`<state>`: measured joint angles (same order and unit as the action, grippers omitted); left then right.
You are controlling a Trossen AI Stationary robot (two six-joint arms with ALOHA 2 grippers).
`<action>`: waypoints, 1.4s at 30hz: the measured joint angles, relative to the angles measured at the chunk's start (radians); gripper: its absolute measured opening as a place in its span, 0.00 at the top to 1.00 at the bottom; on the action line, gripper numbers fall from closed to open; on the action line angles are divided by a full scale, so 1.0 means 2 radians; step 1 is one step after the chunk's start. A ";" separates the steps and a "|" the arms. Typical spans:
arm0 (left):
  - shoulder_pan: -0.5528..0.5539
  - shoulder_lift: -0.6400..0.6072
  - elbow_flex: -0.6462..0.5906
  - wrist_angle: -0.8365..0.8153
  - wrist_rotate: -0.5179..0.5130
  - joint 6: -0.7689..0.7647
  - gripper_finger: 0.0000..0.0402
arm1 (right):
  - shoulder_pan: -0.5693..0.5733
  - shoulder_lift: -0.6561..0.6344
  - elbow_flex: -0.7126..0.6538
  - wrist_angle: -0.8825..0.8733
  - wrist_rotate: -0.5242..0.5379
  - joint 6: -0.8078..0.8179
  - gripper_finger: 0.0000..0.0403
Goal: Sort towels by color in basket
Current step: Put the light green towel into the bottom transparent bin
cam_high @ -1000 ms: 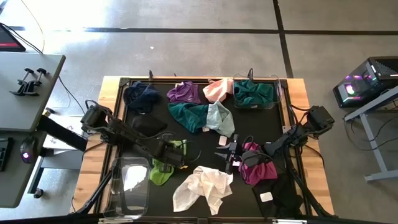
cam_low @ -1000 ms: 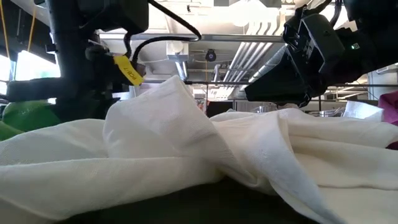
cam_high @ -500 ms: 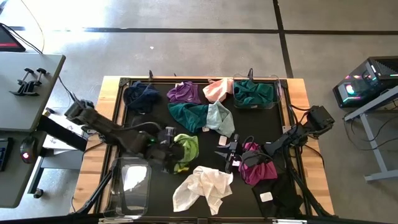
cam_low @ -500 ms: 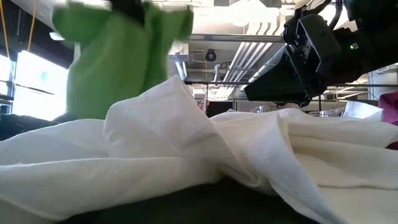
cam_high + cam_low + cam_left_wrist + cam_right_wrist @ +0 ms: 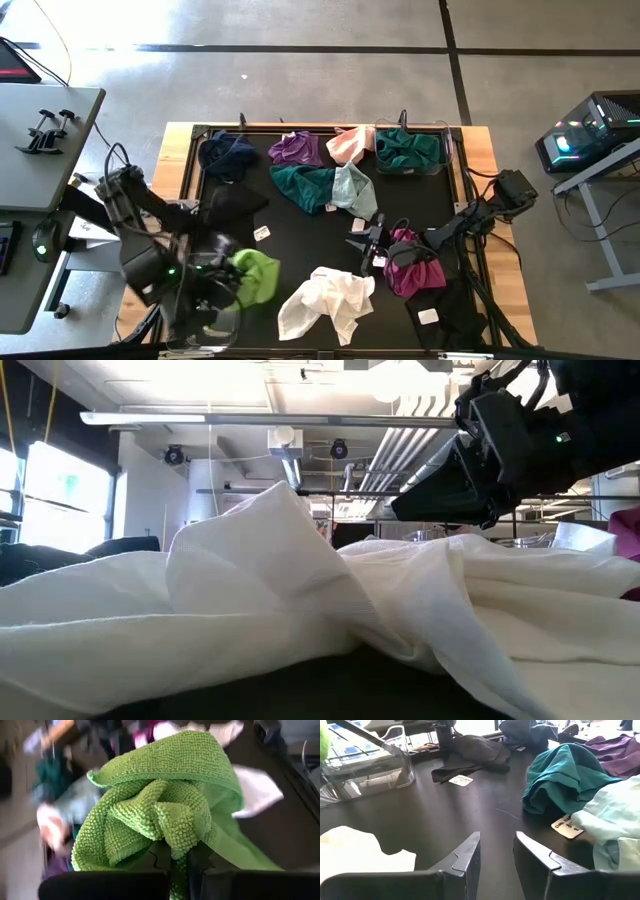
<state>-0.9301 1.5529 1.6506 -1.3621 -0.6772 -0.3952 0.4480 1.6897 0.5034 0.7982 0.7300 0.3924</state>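
Observation:
My left gripper (image 5: pixel 232 284) is shut on the lime towel (image 5: pixel 254 276) and holds it at the near left of the table, beside the clear bin (image 5: pixel 205 296). The white towel (image 5: pixel 325 300) lies crumpled at the near middle and fills the low view (image 5: pixel 300 610). My right gripper (image 5: pixel 363 245) is open and waits by the magenta towel (image 5: pixel 415 268). Navy (image 5: pixel 228 152), purple (image 5: pixel 297 148) and pink (image 5: pixel 350 145) towels lie along the far edge. Dark teal (image 5: pixel 305 185), mint (image 5: pixel 355 190) and black (image 5: pixel 237 205) towels lie mid-table. My left gripper pinches a bunched fold of the lime towel (image 5: pixel 175 837) between its two fingers (image 5: pixel 162 860), several layers thick. The towel is lifted clear of the table and bulges in a crumpled ball past the fingertips, with a loose flap (image 5: pixel 240 855) trailing to one side.
A clear plastic basket (image 5: pixel 442 150) at the far right corner holds a teal towel (image 5: pixel 408 148). Another black towel (image 5: pixel 455 310) lies at the near right. Small white tags (image 5: pixel 262 233) sit on the mat. The clear bin also shows in the right wrist view (image 5: pixel 365 767).
My left gripper has lifted the lime towel off the table and swung it toward the near left edge, up to the clear bin. The towel now hangs bunched and clear of the mat. In the low view it rose, then passed out of sight.

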 joint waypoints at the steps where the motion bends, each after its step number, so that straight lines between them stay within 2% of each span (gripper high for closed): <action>1: -0.009 0.002 0.005 -0.032 0.004 -0.040 0.99 | -0.002 0.000 0.000 0.000 0.000 0.002 0.73; 4: -0.026 0.007 0.008 -0.107 0.045 -0.163 0.99 | -0.008 0.000 0.000 0.000 0.001 0.005 0.73; 5: -0.030 0.010 0.005 -0.110 0.064 -0.197 0.99 | -0.010 0.000 0.000 0.000 0.001 0.005 0.73; 9: -0.042 0.021 -0.018 -0.092 0.123 -0.269 0.99 | -0.015 0.000 0.000 0.003 0.000 0.005 0.73; 14: -0.054 0.059 -0.062 -0.094 0.242 -0.377 0.99 | -0.016 0.000 0.000 0.009 -0.002 0.009 0.73; 20: -0.061 0.098 -0.114 -0.038 0.316 -0.460 0.92 | -0.016 0.000 0.000 0.009 -0.003 0.008 0.73; 26: -0.051 0.094 -0.124 0.002 0.330 -0.498 0.71 | -0.016 0.000 0.000 0.009 -0.003 0.005 0.73; 32: -0.028 0.037 -0.123 0.003 0.348 -0.497 0.53 | -0.016 0.000 0.000 0.007 -0.003 -0.002 0.73; 34: -0.025 0.016 -0.123 -0.004 0.350 -0.526 0.51 | -0.016 0.000 0.000 0.007 -0.003 -0.002 0.73; 38: -0.028 -0.006 -0.123 -0.024 0.398 -0.588 0.55 | -0.016 0.000 0.000 0.004 -0.004 -0.002 0.73; 42: -0.032 0.000 -0.130 -0.015 0.373 -0.580 0.64 | -0.016 0.000 0.000 0.004 -0.004 -0.004 0.73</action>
<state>-0.9940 1.5536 1.3912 -1.3918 0.0687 -1.5543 0.4164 1.6894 0.5037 0.8058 0.7227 0.3836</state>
